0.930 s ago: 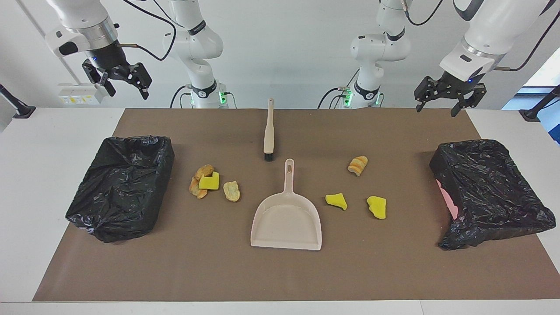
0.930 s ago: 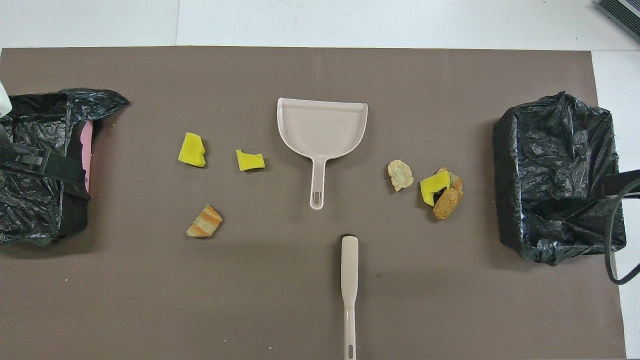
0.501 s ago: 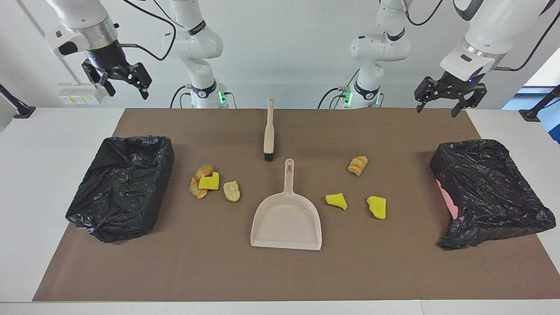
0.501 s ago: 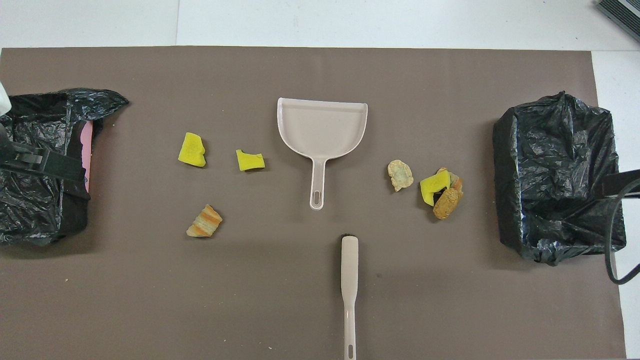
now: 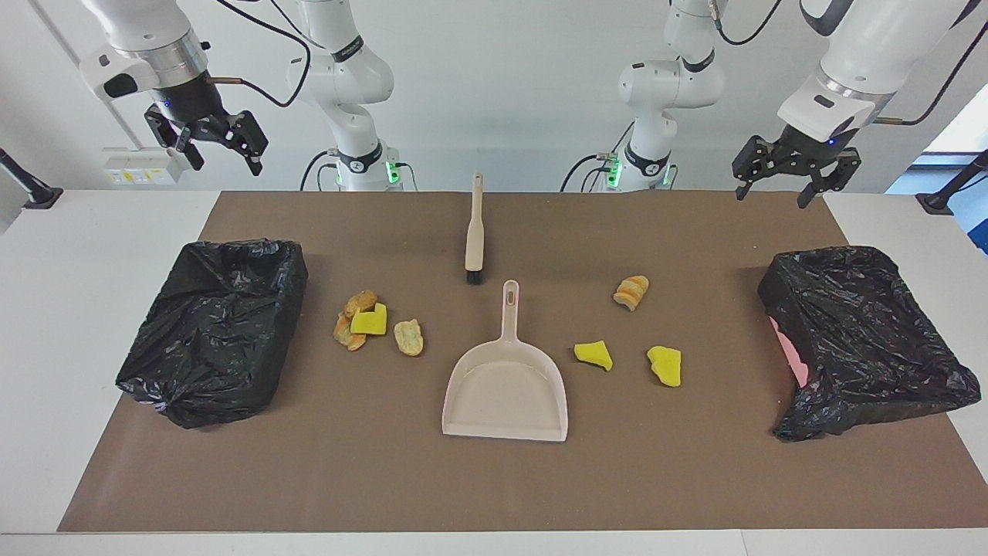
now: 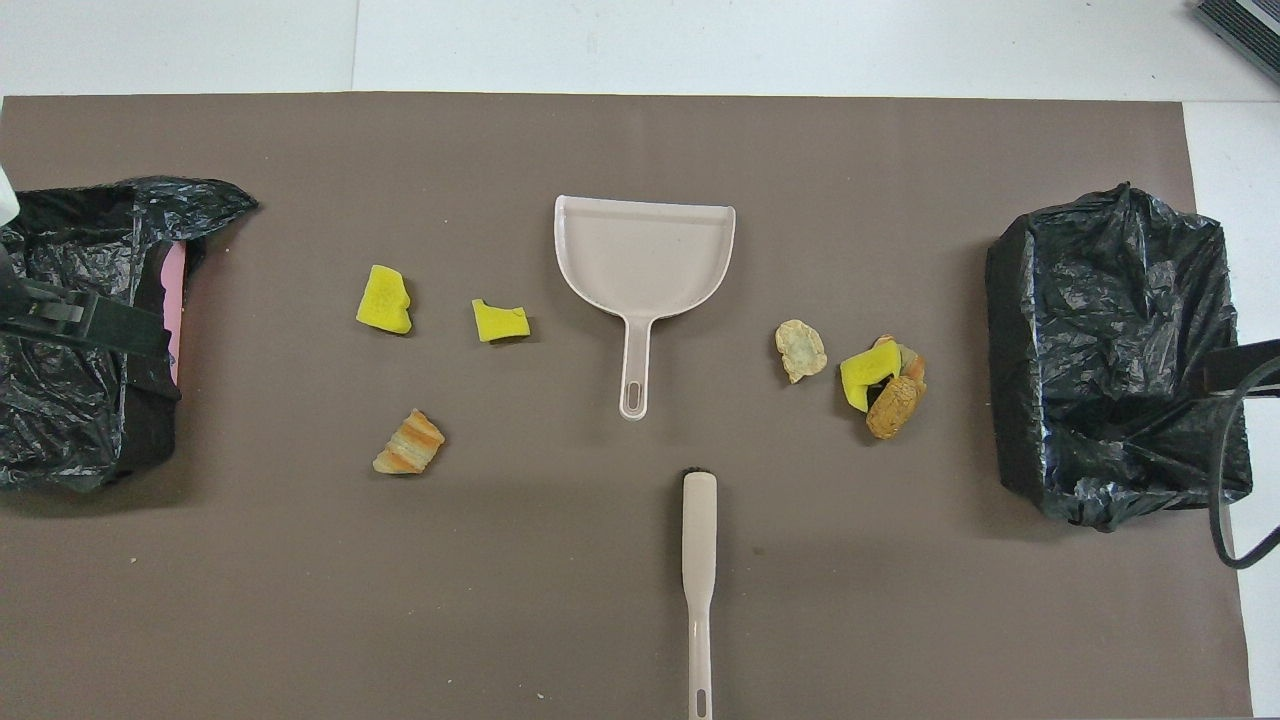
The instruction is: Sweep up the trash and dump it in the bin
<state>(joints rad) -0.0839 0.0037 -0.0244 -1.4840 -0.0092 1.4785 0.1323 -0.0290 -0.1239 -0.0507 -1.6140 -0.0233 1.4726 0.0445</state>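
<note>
— Trash [image 5: 369, 320] first: where is it lying?

— Scraps sit on the brown mat [image 5: 494, 479] in two groups, one on each side of the beige dustpan [image 5: 505, 394]. Toward my right arm's end, a yellow sponge piece [image 6: 866, 368] lies on tan bread-like lumps [image 6: 893, 405], with one pale lump [image 6: 800, 350] just beside them. Toward my left arm's end there are two yellow sponge pieces [image 6: 383, 299] [image 6: 499, 321], apart from each other, and a striped bread lump [image 6: 410, 443] nearer to me than both.

— And the tools?

— The dustpan lies flat in the middle, handle pointing at me. The brush [image 5: 473, 232] lies nearer to me than the dustpan, bristles close to the tip of the dustpan's handle but not touching it.

— The bins?

— One black-bagged bin [image 5: 212, 340] at my right arm's end of the mat, another [image 5: 861, 340] at my left arm's end, with a bit of pink showing under its bag.

— Your grippers?

— My left gripper [image 5: 776, 181] hangs high over the bin at that end, fingers spread wide, holding nothing. My right gripper [image 5: 224, 150] waits high over its own bin, also spread and empty
</note>
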